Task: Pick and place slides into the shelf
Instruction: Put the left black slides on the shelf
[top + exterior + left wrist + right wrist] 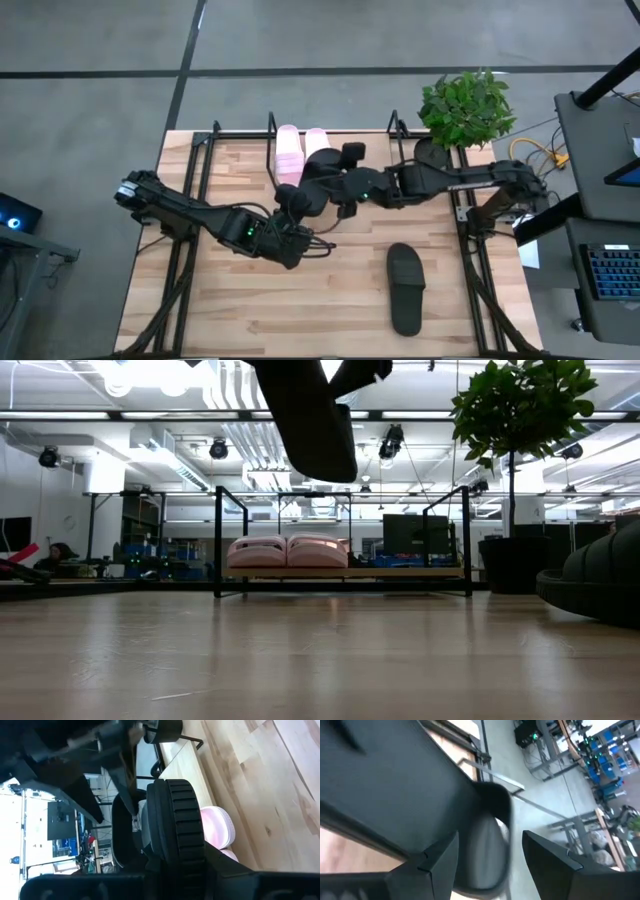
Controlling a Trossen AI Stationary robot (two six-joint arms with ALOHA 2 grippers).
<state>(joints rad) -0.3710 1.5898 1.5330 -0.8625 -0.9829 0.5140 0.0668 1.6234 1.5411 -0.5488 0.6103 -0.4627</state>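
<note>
While lifted, the black slide (322, 175) fills the left tool.

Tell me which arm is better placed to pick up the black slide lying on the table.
Probably the right. The matte black slide sandal lies on the right half of the light wooden table, on the right arm's side; the left arm would have to reach across the middle.

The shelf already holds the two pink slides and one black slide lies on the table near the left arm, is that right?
Not quite. The pink slides do sit in the shelf, but the black slide on the table lies on the right arm's side, not near the left arm. The high view shows it.
</note>
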